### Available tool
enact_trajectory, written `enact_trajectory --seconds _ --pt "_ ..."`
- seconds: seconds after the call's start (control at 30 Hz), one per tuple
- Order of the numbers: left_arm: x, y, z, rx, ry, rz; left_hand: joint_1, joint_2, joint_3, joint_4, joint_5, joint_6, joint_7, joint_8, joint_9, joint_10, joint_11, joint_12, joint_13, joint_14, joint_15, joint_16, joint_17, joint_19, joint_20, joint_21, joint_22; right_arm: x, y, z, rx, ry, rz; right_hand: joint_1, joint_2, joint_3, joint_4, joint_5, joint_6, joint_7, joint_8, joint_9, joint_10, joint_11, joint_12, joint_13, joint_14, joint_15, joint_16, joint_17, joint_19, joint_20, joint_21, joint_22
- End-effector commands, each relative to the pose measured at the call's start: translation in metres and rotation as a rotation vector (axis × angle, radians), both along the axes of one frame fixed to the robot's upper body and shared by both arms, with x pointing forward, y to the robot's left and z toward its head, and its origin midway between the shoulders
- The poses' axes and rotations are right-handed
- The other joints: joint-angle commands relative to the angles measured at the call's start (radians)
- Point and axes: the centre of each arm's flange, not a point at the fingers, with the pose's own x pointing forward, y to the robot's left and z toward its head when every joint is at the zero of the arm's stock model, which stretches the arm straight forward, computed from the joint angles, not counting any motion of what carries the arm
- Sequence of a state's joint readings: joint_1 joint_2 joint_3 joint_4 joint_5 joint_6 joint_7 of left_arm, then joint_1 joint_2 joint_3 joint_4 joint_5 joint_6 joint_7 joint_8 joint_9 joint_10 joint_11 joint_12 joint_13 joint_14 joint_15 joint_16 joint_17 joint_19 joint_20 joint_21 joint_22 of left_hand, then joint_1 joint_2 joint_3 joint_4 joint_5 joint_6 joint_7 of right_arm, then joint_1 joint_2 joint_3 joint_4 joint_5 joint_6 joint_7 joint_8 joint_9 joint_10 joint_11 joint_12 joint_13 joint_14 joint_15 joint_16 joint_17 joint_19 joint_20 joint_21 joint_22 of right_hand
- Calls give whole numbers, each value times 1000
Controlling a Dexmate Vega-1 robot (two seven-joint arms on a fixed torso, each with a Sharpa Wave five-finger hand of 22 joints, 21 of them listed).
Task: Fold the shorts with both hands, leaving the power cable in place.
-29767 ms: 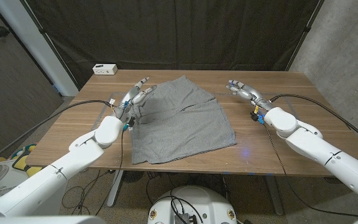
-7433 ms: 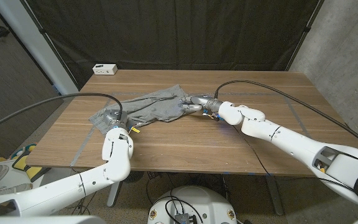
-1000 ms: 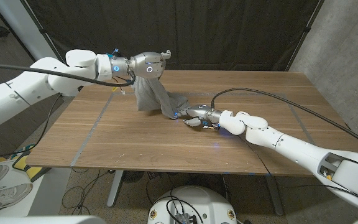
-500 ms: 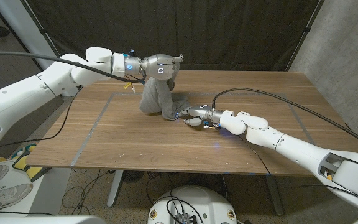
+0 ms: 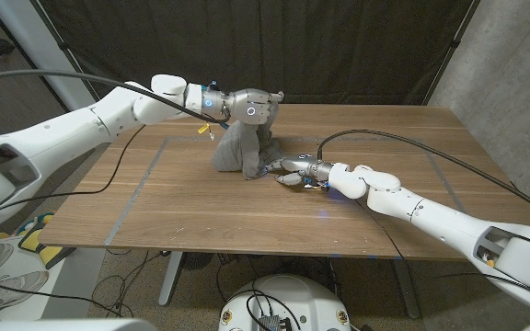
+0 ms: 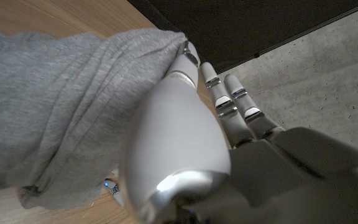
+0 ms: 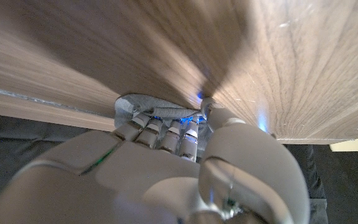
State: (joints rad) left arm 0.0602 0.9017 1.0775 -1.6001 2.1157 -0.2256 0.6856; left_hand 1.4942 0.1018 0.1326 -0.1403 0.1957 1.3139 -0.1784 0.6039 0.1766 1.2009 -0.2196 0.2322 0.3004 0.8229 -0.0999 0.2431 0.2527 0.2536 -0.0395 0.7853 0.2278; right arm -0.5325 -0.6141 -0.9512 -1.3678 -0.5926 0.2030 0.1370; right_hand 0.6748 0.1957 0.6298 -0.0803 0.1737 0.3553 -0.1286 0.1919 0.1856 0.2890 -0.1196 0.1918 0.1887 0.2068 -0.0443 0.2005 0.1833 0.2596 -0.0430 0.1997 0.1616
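The left hand (image 6: 229, 143) filled the lower right, gripping grey shorts (image 6: 61, 112) bunched across the left.

The shorts (image 5: 237, 147) are plain heather grey. The tabletop (image 5: 201, 202) is brown wood with a grain pattern. Both hands, left (image 5: 254, 106) and right (image 5: 294, 171), are silver-grey, on white arms.

The shorts (image 7: 157, 107) are mostly hidden behind the right hand (image 7: 166, 155), which is still closing.
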Motion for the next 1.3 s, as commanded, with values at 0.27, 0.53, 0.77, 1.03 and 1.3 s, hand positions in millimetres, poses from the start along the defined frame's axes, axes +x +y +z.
enact_trajectory --seconds 0.27,0.53,0.77,1.03,1.3 --pt "27 -27 -27 -59 55 -9 -79 4 -55 20 33 -324 -39 -312 7 -245 10 -43 -87 -67 -139 -23 -16 -24 -17 42 -36 -9 -5 11 15 -22 5 0 -16 -14 -7 -1 -8 2 -3 4 1 24 -3 1 18 -76 12 2 54 47 11 16" --pt "25 -36 -36 -164 49 -35 -268 64 -51 130 77 -550 -43 -417 14 -408 12 -47 -102 -147 -128 -53 -59 -39 3 7 -43 -10 -5 17 12 -29 3 -5 -28 -27 -14 -1 -9 5 -3 3 1 33 -3 1 36 -67 18 1 61 58 13 16" --pt "17 -39 -38 -307 -1 -105 -421 78 -2 257 86 -662 -44 -419 12 -486 12 -45 -103 -206 -121 -53 -61 -45 13 -20 -43 -14 -7 23 12 -42 -1 -47 -33 -60 2 2 -12 11 -2 3 2 41 -2 0 121 -60 49 11 90 90 20 15" --pt "6 -35 -34 -485 2 -117 -664 75 9 321 63 -736 -44 -422 6 -565 14 -44 -103 -279 -116 -54 -61 -67 39 -48 -41 -22 -10 34 22 -76 -6 -176 -49 -132 83 4 -9 18 2 5 6 48 -1 1 147 -52 54 23 103 97 19 17" --pt "-6 -28 -40 -600 3 -125 -805 79 20 313 52 -811 -44 -427 6 -629 16 -44 -104 -338 -116 -57 -63 -81 55 -61 -39 -29 -11 41 6 -77 -14 -316 -98 -218 157 16 -6 23 3 6 10 60 0 1 154 -41 44 22 109 104 14 17"
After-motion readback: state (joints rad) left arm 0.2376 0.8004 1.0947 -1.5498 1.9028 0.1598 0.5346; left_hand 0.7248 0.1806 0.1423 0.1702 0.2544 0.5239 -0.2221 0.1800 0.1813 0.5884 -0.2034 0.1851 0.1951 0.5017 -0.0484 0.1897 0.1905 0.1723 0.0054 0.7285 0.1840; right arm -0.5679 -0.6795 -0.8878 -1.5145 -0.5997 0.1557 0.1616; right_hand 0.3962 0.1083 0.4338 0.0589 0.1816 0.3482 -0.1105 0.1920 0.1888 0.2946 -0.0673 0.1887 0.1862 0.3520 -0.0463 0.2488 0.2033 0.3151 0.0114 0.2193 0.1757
